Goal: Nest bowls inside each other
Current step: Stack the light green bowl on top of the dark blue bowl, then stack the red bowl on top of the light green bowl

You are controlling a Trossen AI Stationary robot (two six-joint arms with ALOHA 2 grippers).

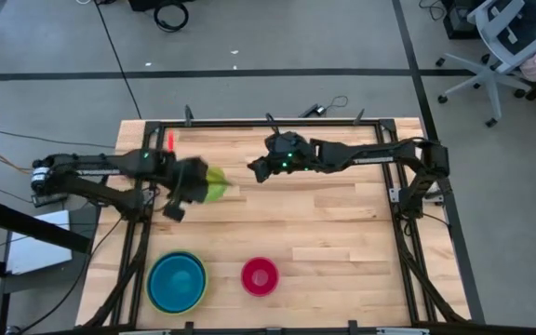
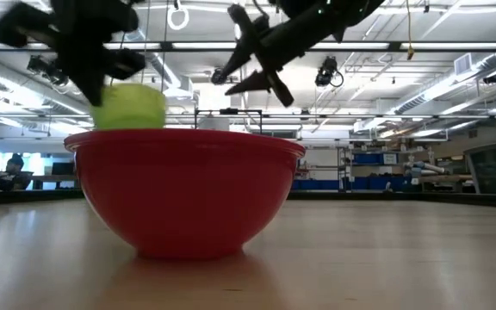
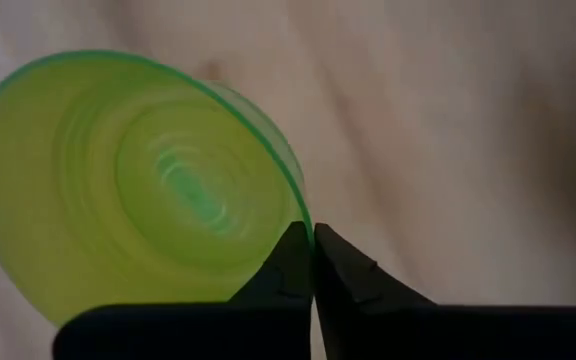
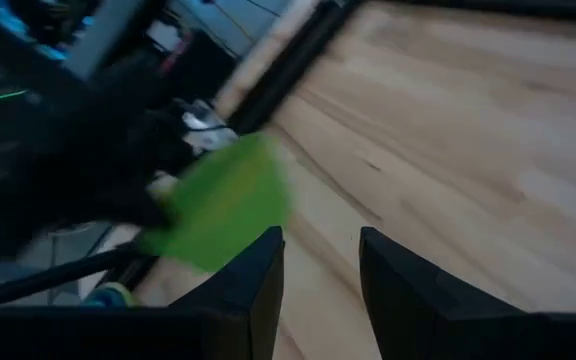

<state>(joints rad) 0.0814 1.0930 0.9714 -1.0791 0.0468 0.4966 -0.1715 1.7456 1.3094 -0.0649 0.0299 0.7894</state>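
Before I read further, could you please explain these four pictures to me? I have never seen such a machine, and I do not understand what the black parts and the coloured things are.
It is a robot with two dark arms at a wooden table. Each arm ends in a two-finger gripper.

One picture looks straight down from above. One looks level across the table top, so the red bowl fills it. The other two come from cameras on the arms' wrists, looking past their own fingers.

On the table, at its near edge, stand a stack of bowls, blue inside a lime-green rim, and the small red bowl apart beside it.

The left gripper is shut on the rim of a small lime-green bowl and holds it above the table. The right gripper is open, holds nothing, and is close to that bowl.
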